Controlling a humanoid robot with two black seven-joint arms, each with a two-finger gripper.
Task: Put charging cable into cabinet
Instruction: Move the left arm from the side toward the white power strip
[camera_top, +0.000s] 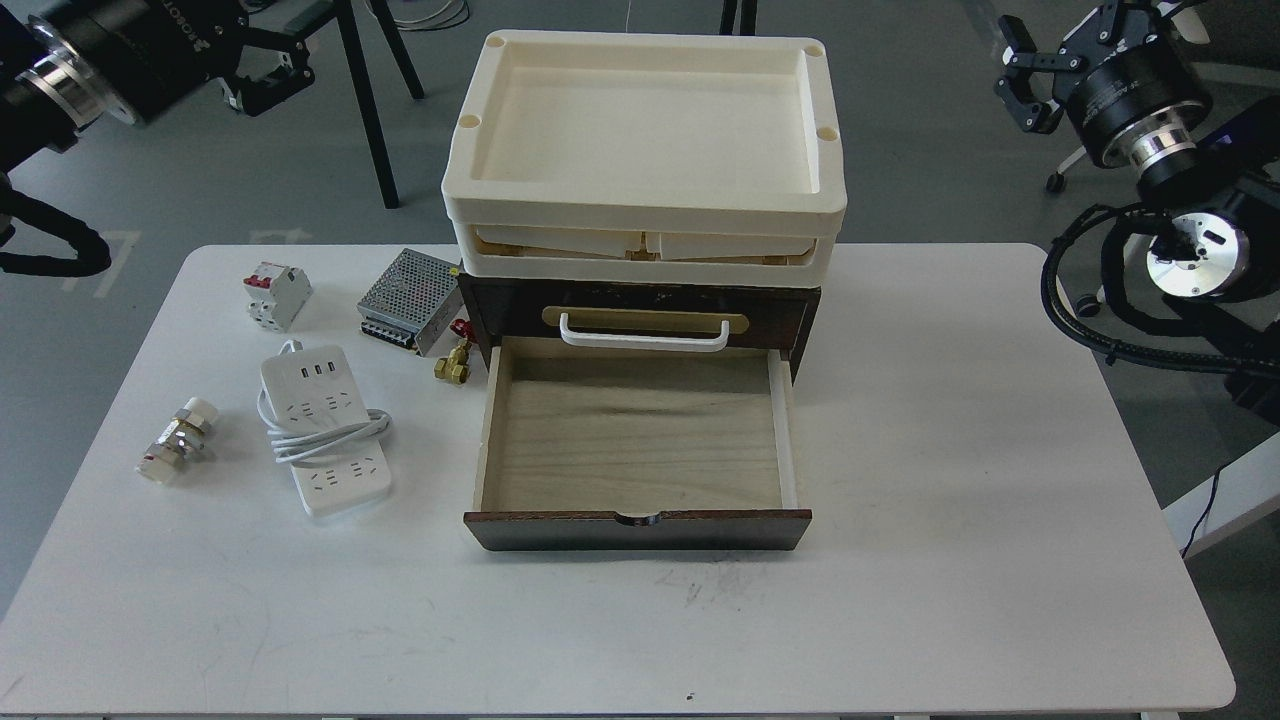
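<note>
The charging cable (325, 430), a white power strip with its cord wound round the middle, lies flat on the white table left of the cabinet. The cabinet (640, 300) is a dark brown drawer unit; its lower drawer (640, 530) is pulled out toward me, showing an empty pale wood inside. A white handle (645, 335) sits on the closed drawer above. My left gripper (268, 72) hovers open off the table's far left, well away from the cable. At the far right my right gripper (1022, 75) is raised beyond the table, also open and holding nothing.
Cream plastic trays (640, 150) are stacked on top of the cabinet. Near the cable stand a metal mesh power supply (410, 298), a white-and-red circuit breaker (275, 295), a small brass fitting (455, 362) and a metal valve fitting (175, 440).
</note>
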